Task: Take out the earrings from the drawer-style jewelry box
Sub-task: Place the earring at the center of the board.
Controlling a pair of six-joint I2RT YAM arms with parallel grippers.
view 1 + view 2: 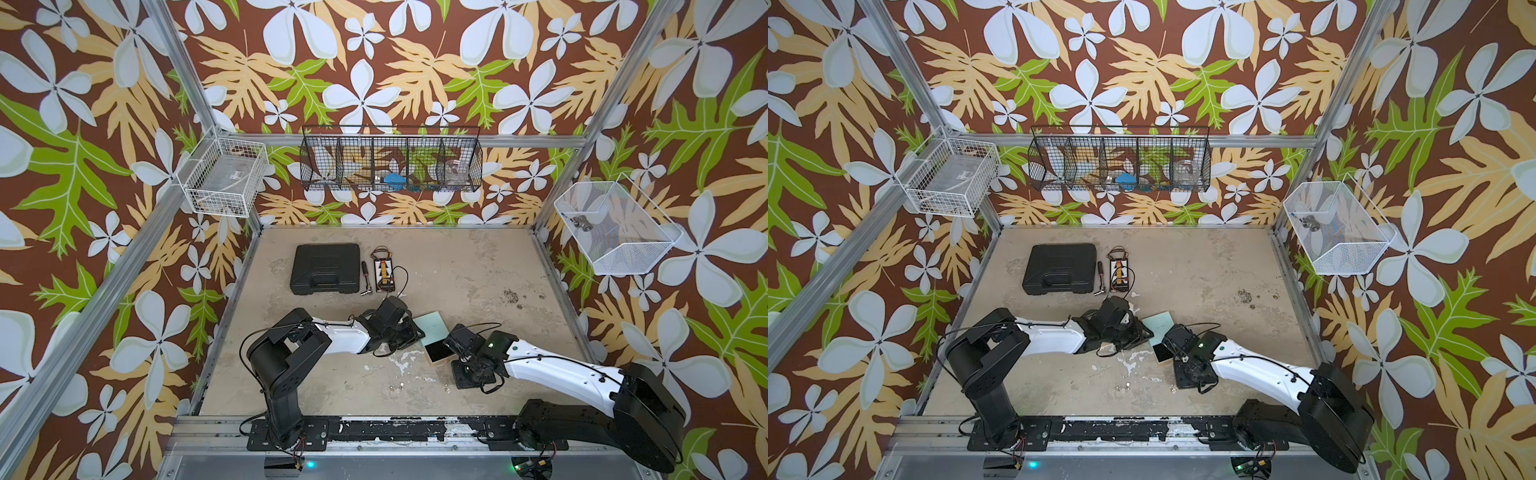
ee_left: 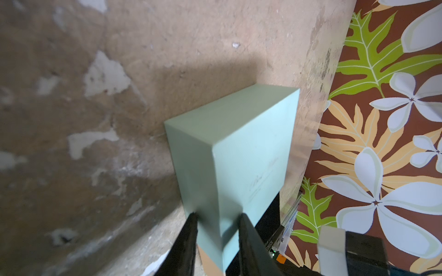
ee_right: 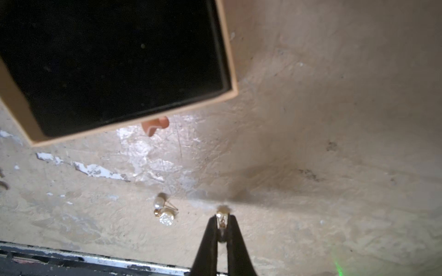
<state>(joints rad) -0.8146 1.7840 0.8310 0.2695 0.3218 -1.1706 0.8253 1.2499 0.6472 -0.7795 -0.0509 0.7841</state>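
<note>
Your right gripper (image 3: 222,219) is clenched on one earring (image 3: 222,211). Its pale head pokes out just past the fingertips (image 3: 211,229), and what looks like its gold post runs back between them, so its long axis lies along the fingers, not across them. The table (image 3: 334,119) is close under the tips; I cannot tell whether the head touches it. By my judgement, that is the relation your next move turns on: release here and the piece should drop only a short way, though it may roll a little. Two more earrings (image 3: 163,211) lie on the table off to one side of the fingertips, near them but apart, and touching each other, so keep the release clear of them. The drawer (image 3: 228,52) lies well ahead of the fingertips, pulled out, and I can make out nothing on its black lining. In a top view a further pair (image 1: 397,388) lies farther off on that same side, toward the left arm. Your left gripper (image 2: 217,217) is clamped on the mint-green outer shell of the jewelry box (image 2: 239,143), its fingers straddling the near corner. That arm is busy, so the set-down falls to the right arm.
</note>
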